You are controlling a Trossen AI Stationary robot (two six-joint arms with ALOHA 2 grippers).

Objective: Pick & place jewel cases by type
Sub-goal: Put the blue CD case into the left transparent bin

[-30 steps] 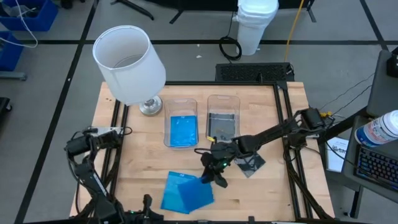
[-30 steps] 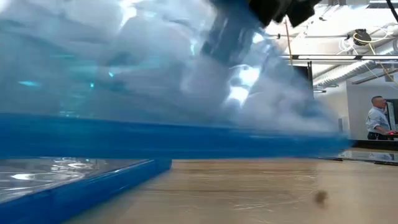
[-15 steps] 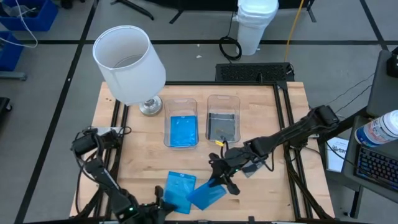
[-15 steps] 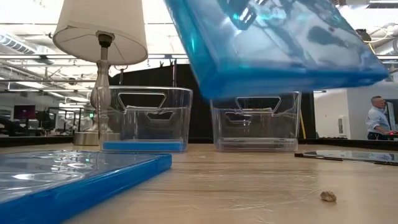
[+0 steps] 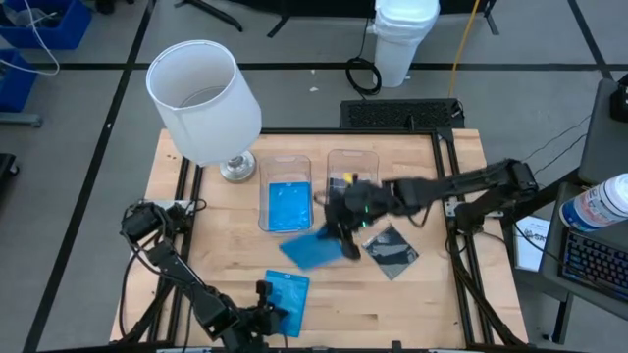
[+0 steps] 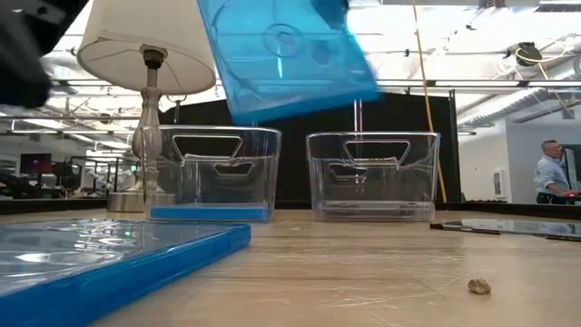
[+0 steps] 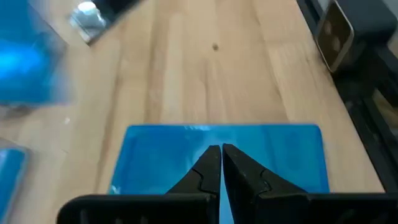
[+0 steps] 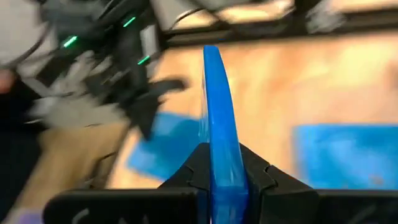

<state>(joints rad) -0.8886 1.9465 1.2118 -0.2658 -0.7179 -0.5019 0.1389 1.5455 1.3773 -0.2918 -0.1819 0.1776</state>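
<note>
A blue jewel case (image 5: 309, 250) hangs in the air in front of the two clear tubs, with my right gripper (image 5: 343, 230) shut on it. The low view shows it tilted, high over the table (image 6: 281, 54). A second blue jewel case (image 5: 287, 292) lies flat near the table's front edge. My left gripper (image 7: 221, 158) stands shut just above it; the low view shows a dark blur of that gripper over the case (image 6: 109, 263). A dark grey jewel case (image 5: 392, 253) lies flat on the table at the right. My right gripper pinches the blue jewel case by one edge (image 8: 216, 152) between its two fingers, the case standing edge-on between them. The fingers reach in from the table's right side, slanting down. The case is lifted clear of the table and tilted.
The left tub (image 5: 286, 193) holds a blue case on its floor; the right tub (image 5: 353, 186) holds dark grey ones. A white-shaded lamp (image 5: 203, 98) stands at the far left corner. A small crumb (image 6: 477, 287) lies on the wood. A person (image 6: 551, 173) stands far behind.
My right gripper has risen from the near part of the table and gone toward the far edge and the tubs, rolling as it went, lifting one blue case clear off the other. My left gripper has moved toward the table's right, over the blue case left on the table.
</note>
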